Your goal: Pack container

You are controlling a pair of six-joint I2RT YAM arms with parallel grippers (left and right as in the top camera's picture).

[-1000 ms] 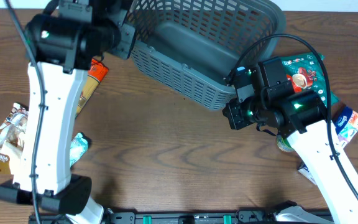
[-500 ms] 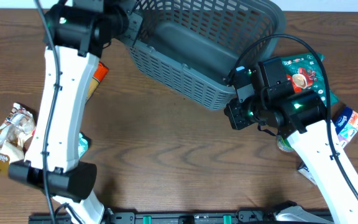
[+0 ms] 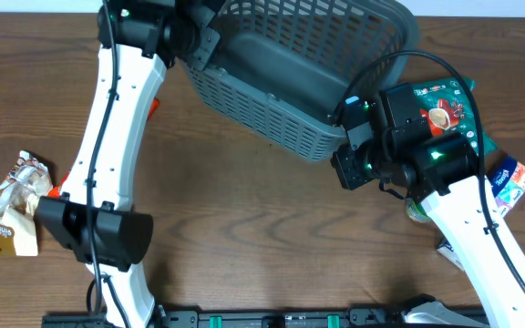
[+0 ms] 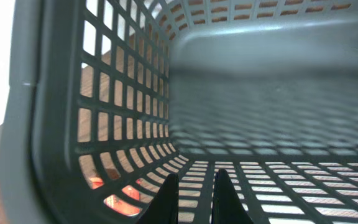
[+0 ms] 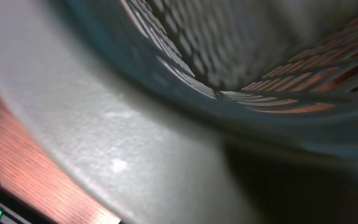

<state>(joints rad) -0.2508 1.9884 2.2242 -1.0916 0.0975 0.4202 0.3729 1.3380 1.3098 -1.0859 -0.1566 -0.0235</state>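
I am pinching the lattice wall at the left corner of the container [image 3: 272, 114] with my left hand [image 4: 196, 179], fingers nearly together. The container is sitting tilted on the tabletop [image 3: 244, 228]. My right hand [image 3: 344, 164] is resting closed against its right corner rim

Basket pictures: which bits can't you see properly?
Right wrist view: the container sits so close that everything is blurred; no fingers show.
Left wrist view: an orange thing behind the lattice, too hidden to name.
Overhead: the green packet is partly under the right arm.
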